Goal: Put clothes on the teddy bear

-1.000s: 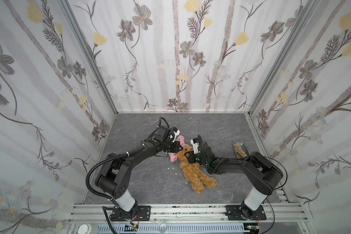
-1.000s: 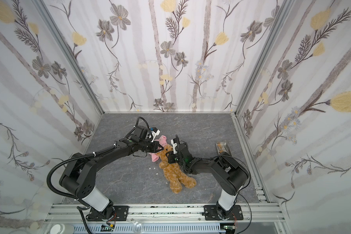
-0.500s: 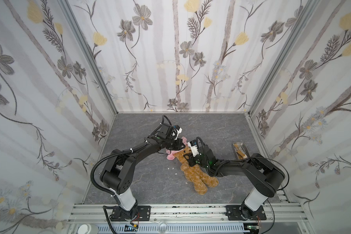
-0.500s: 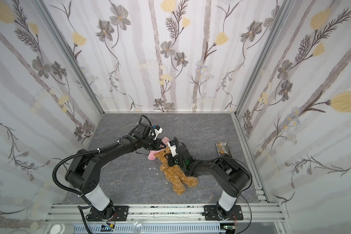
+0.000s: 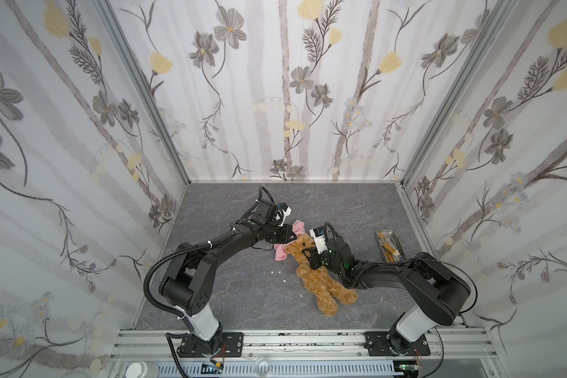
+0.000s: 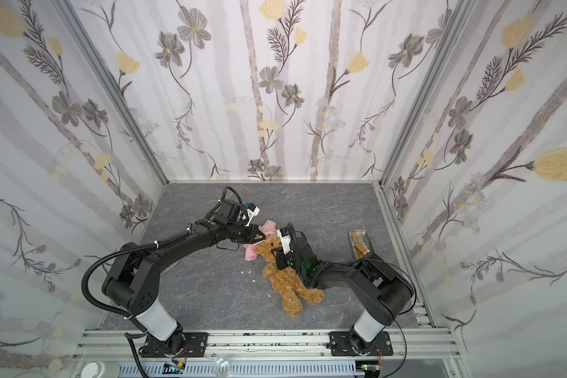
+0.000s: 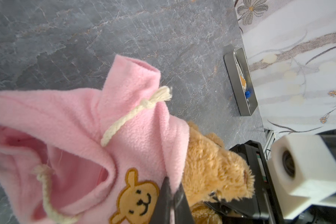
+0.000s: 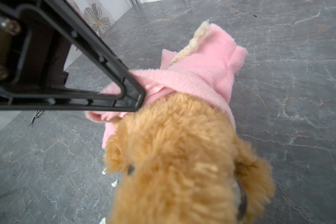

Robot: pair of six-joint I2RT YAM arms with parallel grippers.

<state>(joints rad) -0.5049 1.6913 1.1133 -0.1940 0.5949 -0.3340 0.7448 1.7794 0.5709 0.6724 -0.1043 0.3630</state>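
The teddy bear (image 5: 318,281) lies on its back on the grey table (image 5: 243,294), its legs trailing back beside the right arm and its head propped up between the 2 grippers. That propping looks like the reason for the right gripper's (image 5: 309,258) hold. Its jaws are closed round the bear at the neck, just under the chin, so the head is raised and kept steady as a target for the garment. In the right wrist view the furry head fills the space straight ahead of the gripper, with 1 dark finger showing against the fur at the side.

The left gripper (image 7: 173,195) has its jaws pressed together on the hem of the pink hoodie (image 7: 85,126), right beside the little bear-face patch (image 7: 138,199), with no gap visible between them. The pinched edge touches the top of the bear's head. The rest of the hoodie hangs beyond the tips, with the hood and cord (image 7: 128,120) drooping. I'd judge the opening is meant to be drawn over the head, and as far as I can tell none of the bear is inside it yet. A metal tray (image 5: 385,231) sits well off beyond the right gripper, uninvolved.
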